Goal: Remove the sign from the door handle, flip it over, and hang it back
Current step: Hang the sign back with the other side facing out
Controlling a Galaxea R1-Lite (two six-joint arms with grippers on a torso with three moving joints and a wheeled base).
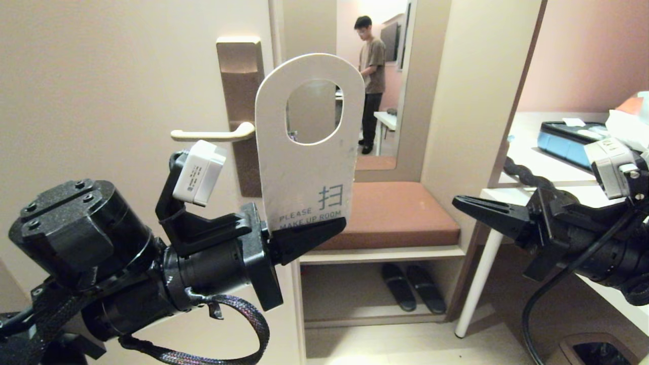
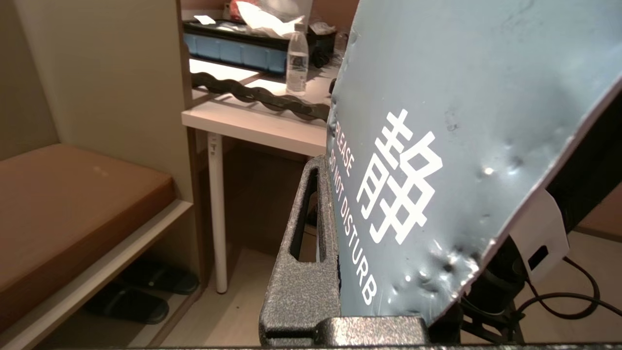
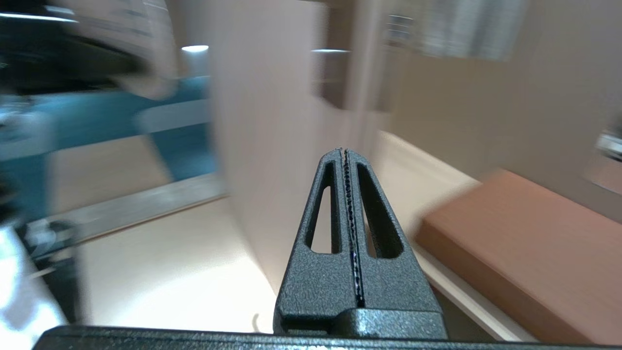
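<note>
My left gripper (image 1: 324, 229) is shut on the bottom edge of the sign (image 1: 309, 167), holding it upright in front of the door edge. Its white "PLEASE MAKE UP ROOM" side faces the head view. The blue-grey "DO NOT DISTURB" side of the sign (image 2: 461, 121) fills the left wrist view, pressed against one black finger (image 2: 311, 233). The cream door handle (image 1: 213, 134) juts left from the bronze plate (image 1: 243, 101), bare, just left of the sign. My right gripper (image 1: 459, 203) hangs at the right, shut and empty, its fingertips (image 3: 345, 153) pressed together, well apart from the sign.
A brown cushioned bench (image 1: 395, 213) with slippers (image 1: 413, 286) beneath stands behind the sign. A white table (image 1: 552, 172) with a blue box (image 1: 568, 139) and a water bottle (image 2: 297, 61) is at the right. A mirror shows a standing person (image 1: 372, 81).
</note>
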